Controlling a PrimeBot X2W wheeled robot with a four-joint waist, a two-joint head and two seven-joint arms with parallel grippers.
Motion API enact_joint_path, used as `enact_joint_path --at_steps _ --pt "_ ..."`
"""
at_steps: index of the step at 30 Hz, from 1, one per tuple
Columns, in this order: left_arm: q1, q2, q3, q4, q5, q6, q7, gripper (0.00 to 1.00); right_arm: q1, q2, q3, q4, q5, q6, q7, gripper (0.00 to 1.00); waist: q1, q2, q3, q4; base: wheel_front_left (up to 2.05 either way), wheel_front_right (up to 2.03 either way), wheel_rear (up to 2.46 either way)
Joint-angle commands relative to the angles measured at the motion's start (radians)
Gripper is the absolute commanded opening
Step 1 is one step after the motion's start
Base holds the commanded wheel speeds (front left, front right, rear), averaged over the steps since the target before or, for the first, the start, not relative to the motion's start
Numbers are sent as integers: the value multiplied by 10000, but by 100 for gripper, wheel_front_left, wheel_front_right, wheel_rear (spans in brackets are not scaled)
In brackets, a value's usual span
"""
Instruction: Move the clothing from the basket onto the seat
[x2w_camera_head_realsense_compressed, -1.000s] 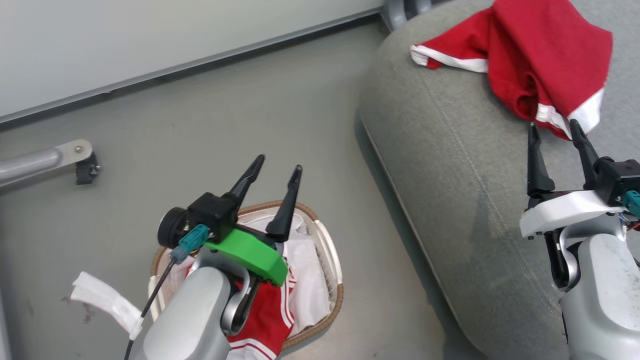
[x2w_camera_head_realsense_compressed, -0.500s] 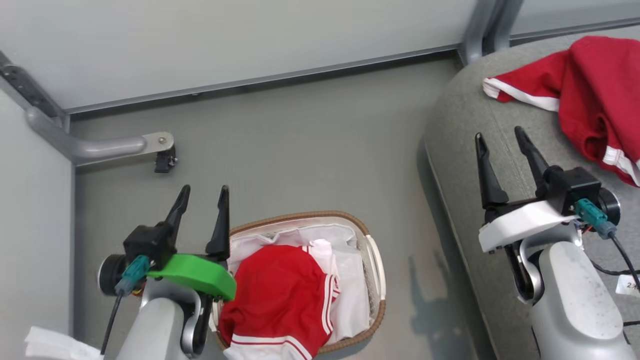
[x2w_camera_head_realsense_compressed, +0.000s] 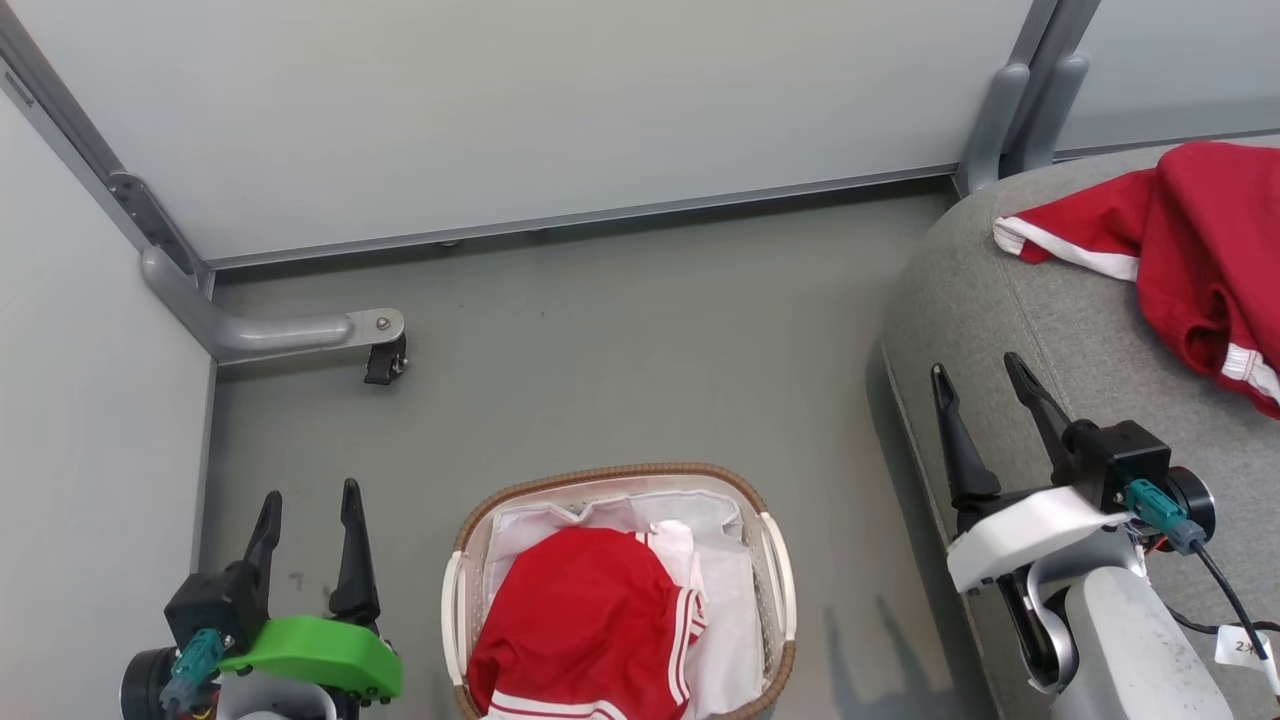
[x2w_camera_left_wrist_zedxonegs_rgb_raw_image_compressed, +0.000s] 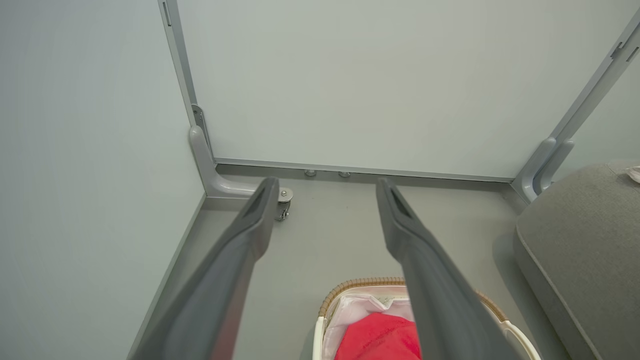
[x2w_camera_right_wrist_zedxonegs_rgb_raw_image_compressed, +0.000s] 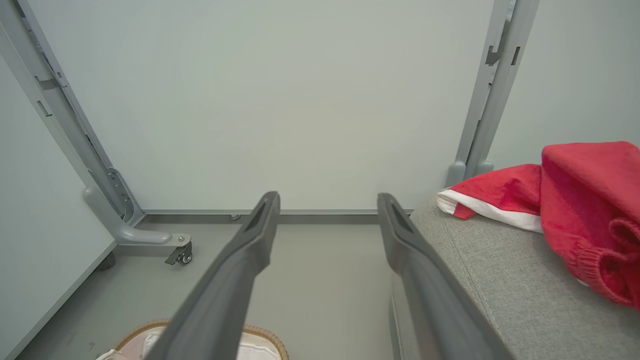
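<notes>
Head view: red garment (x2w_camera_head_realsense_compressed: 575, 610) lies in the basket (x2w_camera_head_realsense_compressed: 600, 472), just right of the left gripper (x2w_camera_head_realsense_compressed: 310, 492), the nearer one, jaws wide, empty; right gripper (x2w_camera_head_realsense_compressed: 975, 365) wide too, over the seat (x2w_camera_head_realsense_compressed: 1000, 300) edge. Left wrist view: basket at the bottom under the fingers (x2w_camera_left_wrist_zedxonegs_rgb_raw_image_compressed: 435, 300), which aim past it, arm low. Right wrist view: second red garment (x2w_camera_right_wrist_zedxonegs_rgb_raw_image_compressed: 585, 200) on the seat
</notes>
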Motion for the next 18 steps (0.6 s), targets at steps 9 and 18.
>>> enact_joint_path --at_steps 9,18 --pt "739 -4 -144 -208 -152 -58 5 100 562 -5 30 -34 141 -14 -2 100 1 0 -207 8 0 0 0" --pt "-239 0 -997 344 -268 -113 7 100 -147 -7 206 -372 388 -14 -2 100 1 0 788 -85 0 0 0"
